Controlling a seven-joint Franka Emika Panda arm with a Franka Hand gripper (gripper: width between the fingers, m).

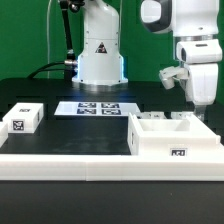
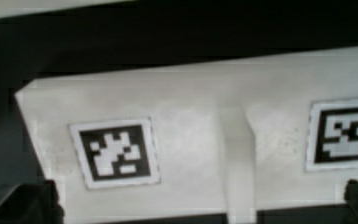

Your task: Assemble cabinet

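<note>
The cabinet's large white box [image 1: 175, 140] stands on the black table at the exterior view's right, open side up, with a tag on its front wall. My gripper [image 1: 197, 112] is low over the table, just behind the box's far right corner. In the wrist view a separate white piece lies on the black table, blurred, with two black-and-white tags [image 2: 114, 152] on it. My gripper [image 2: 194, 206] is open: its dark fingertips [image 2: 12, 205] show far apart at the picture's two corners, with nothing held between them. A smaller white tagged panel piece [image 1: 22, 118] lies at the exterior view's left.
The marker board [image 1: 98, 108] lies flat on the table in front of the white robot base [image 1: 100, 50]. A low white rim [image 1: 90, 165] runs along the table's near edge. Black cables hang behind the base.
</note>
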